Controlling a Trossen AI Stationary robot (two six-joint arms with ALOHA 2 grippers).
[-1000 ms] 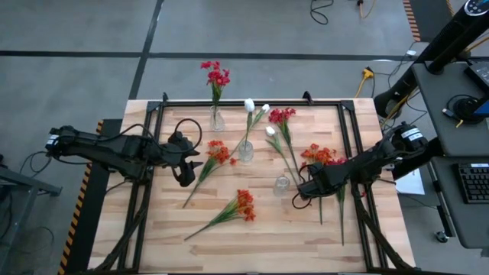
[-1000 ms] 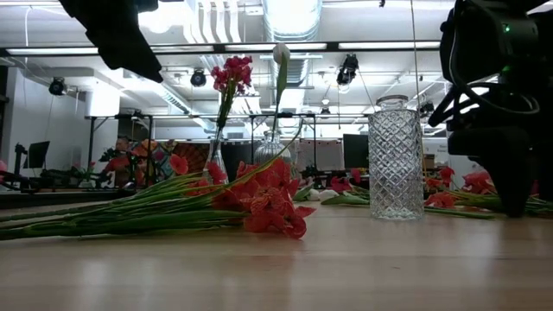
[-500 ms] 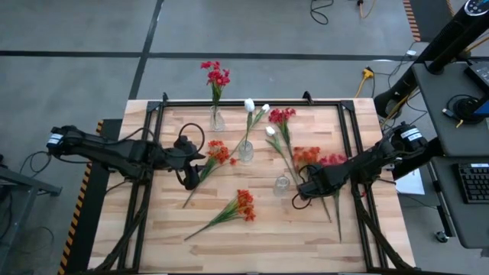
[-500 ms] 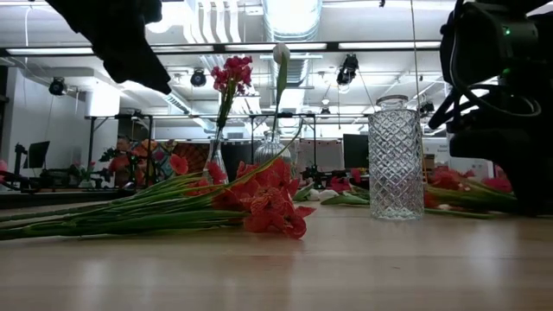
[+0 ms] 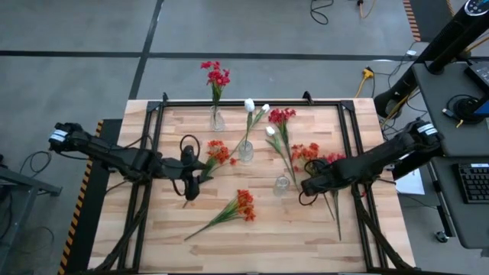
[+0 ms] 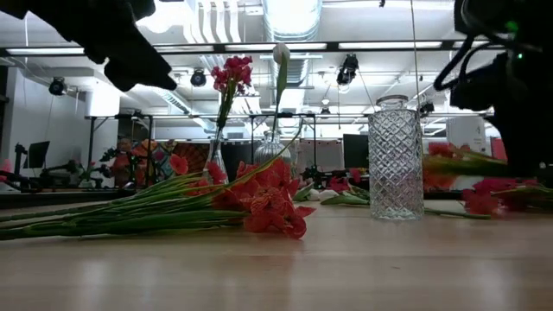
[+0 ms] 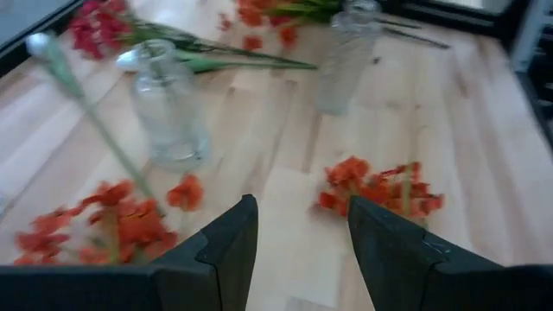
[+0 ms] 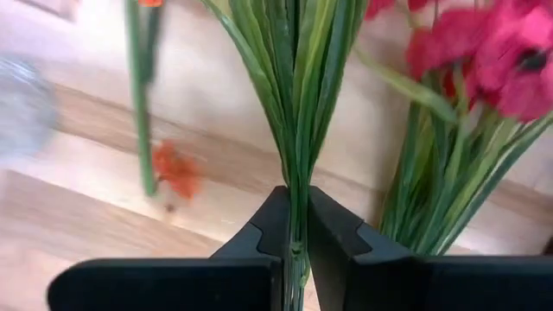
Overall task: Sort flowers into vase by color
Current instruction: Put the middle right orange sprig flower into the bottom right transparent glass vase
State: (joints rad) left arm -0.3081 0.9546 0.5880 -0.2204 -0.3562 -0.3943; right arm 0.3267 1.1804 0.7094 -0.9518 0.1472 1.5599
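Observation:
My right gripper (image 5: 309, 186) is shut on the green stalks of an orange-red flower (image 5: 306, 151), right of the empty vase (image 5: 282, 183). A crimson flower (image 5: 334, 159) lies beside it. My left gripper (image 5: 191, 180) hangs open above the stalk of another orange-red flower (image 5: 216, 151), touching nothing. A third orange-red flower (image 5: 243, 205) lies nearer the front edge. A far vase (image 5: 217, 118) holds crimson flowers and a middle vase (image 5: 245, 150) holds a white bud. A crimson flower (image 5: 281, 116) and a white bud (image 5: 269, 131) lie on the table. My right gripper pinches the orange-red flower's bundle of green stalks (image 8: 296, 226) between its two fingers, some way below the head. The fingers come from above, pointing down, and lie across the stalks. The head end (image 6: 445, 166) hangs raised above the table; I cannot see the stalk's free end.
A black frame (image 5: 252, 102) runs around the wooden table top. A loose orange petal (image 8: 175, 168) lies on the wood near the held stalks. Bare wood shows along the near edge (image 5: 252, 252).
My right gripper has taken hold of the orange-red flower's stalks and risen, so the head has come up off the table and swung toward the empty vase. My left gripper has sunk, tipped further down and gone toward the near edge, over the flower's stalk.

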